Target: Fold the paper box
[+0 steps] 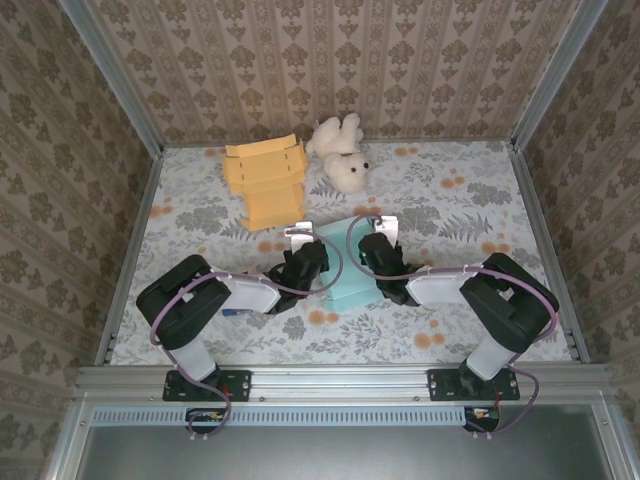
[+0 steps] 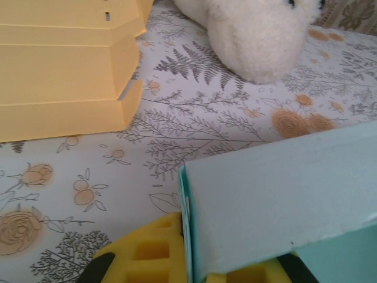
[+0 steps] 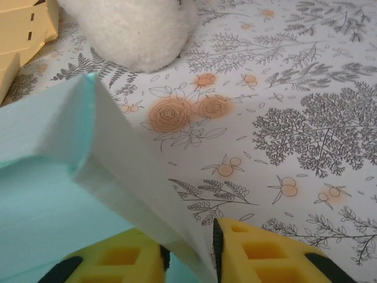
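The light blue paper box [image 1: 350,290] stands partly folded at the table's middle, between both grippers. My left gripper [image 1: 312,258] is shut on its left wall; in the left wrist view the yellow fingers [image 2: 147,253] pinch the thin wall of the box [image 2: 283,200] at its corner. My right gripper [image 1: 368,252] is at the box's right side. In the right wrist view a raised white flap of the box [image 3: 53,177] runs down between the yellow fingers [image 3: 253,253]. A clear gap remains beside the flap, so that gripper [image 3: 188,250] is open around it.
A flat yellow cardboard box [image 1: 265,180] lies at the back left, also in the wrist views [image 2: 59,71] [image 3: 23,29]. A white plush toy [image 1: 340,150] sits behind the blue box. Patterned walls close the table's sides and back.
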